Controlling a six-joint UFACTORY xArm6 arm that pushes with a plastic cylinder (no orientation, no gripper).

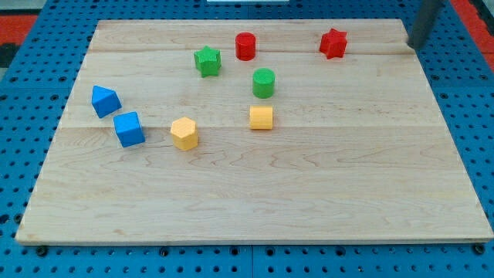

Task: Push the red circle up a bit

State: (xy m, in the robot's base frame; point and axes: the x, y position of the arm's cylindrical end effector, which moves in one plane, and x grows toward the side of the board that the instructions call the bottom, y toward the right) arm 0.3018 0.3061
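Camera view: red circle (245, 45) sits near the board's top edge, between green star (207, 60) and red star (333, 43). My tip (411, 45), a bare rod with no claw, stands far right; I judge the push not begun.

My tip (411, 46) rests at the board's (309, 193) far right edge, well right of the red star (333, 43). The red circle (245, 46) stands far centre, just right of the green star (207, 61).

A pale wooden table (255, 193) with visible grain fills most of the view; around it on every side lies a blue perforated panel (23, 93), evenly lit
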